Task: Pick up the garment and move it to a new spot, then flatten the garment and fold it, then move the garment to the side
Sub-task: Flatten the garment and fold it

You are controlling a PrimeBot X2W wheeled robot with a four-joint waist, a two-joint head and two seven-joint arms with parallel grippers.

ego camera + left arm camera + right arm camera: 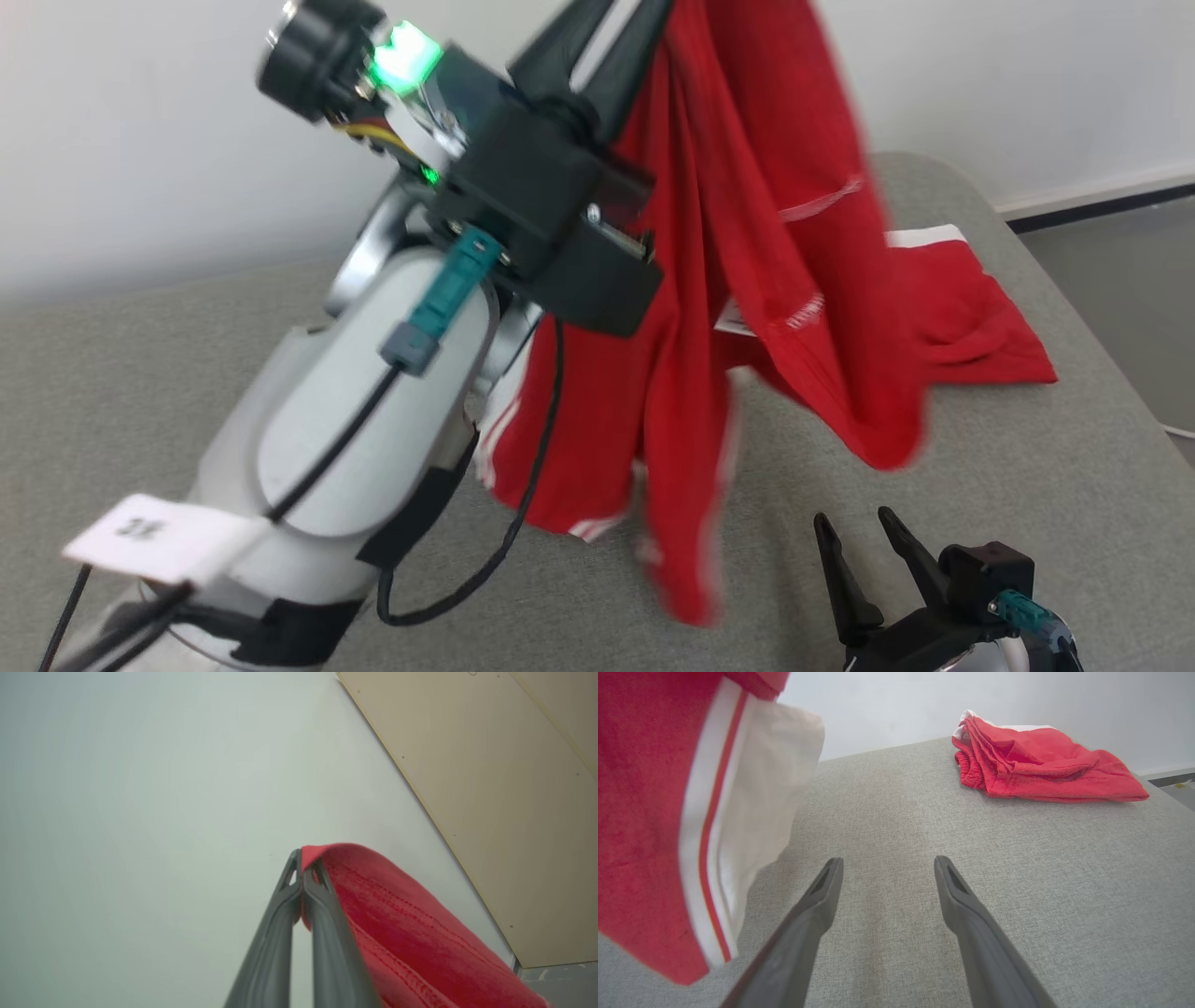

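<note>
The left gripper (pixel 302 861) is up high, its fingers pressed together on a fold of the red garment (pixel 691 373), which hangs below it over the grey surface (pixel 1027 485). The right gripper (pixel 853 515) waits low, spread and empty, with the hem just to its left.

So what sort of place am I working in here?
Likely a plain indoor lab or test room: a grey fabric-covered platform as worktop, a bare white wall behind, and an unpainted wooden panel beside that wall.

Head view down onto grey surface (pixel 140 392); right wrist low over it (shared) — left wrist faces wall (pixel 140 788).
</note>
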